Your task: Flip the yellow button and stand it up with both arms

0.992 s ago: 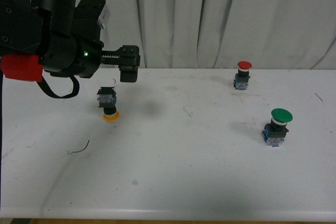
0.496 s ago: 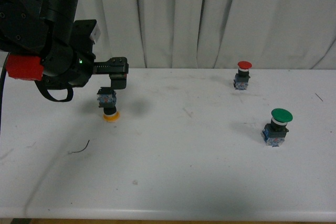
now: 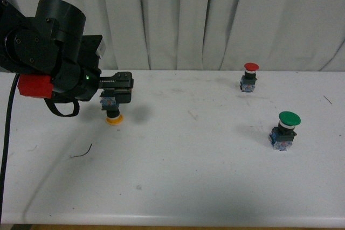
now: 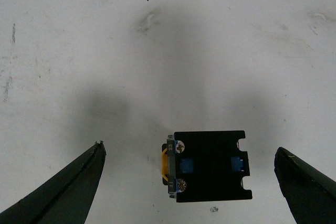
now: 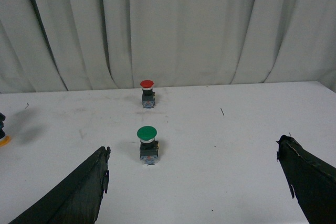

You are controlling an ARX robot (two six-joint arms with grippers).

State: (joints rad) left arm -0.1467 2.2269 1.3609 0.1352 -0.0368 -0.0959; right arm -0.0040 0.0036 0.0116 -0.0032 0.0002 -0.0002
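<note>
Front view: left arm (image 3: 51, 57) reaches in from the left side over the white table (image 3: 178, 181), red patch on its body, green light lit. Left gripper (image 3: 121, 92) hangs low directly over the yellow button (image 3: 111, 111), which is on the table's left part, inverted: yellow cap flat on the surface, dark blue-tinted base pointing up. The gripper body overlaps the base from this angle; contact cannot be told here. Red button (image 3: 250, 76) stands upright far right near the back edge; green button (image 3: 285, 130) upright, nearer and further right. A thin dark wire scrap (image 3: 81, 152) lies on the table in front of the yellow button. Pale curtain (image 3: 215, 20) behind. Right arm not in view. Left wrist view: looking straight down on the yellow button's black base (image 4: 210, 166), two screws and a sliver of yellow cap at one side. The two fingers (image 4: 68, 192) are spread wide, one on each side of the base, clear table showing between each tip and the button; nothing gripped. Right wrist view: right gripper (image 5: 191, 187) is held above the table with its fingers (image 5: 73, 192) wide apart and nothing between them. Green button (image 5: 147, 144) just ahead, red button (image 5: 147, 93) beyond it. A yellow edge at the far picture margin is likely the yellow button's cap (image 5: 3, 140), well apart from this gripper.
</note>
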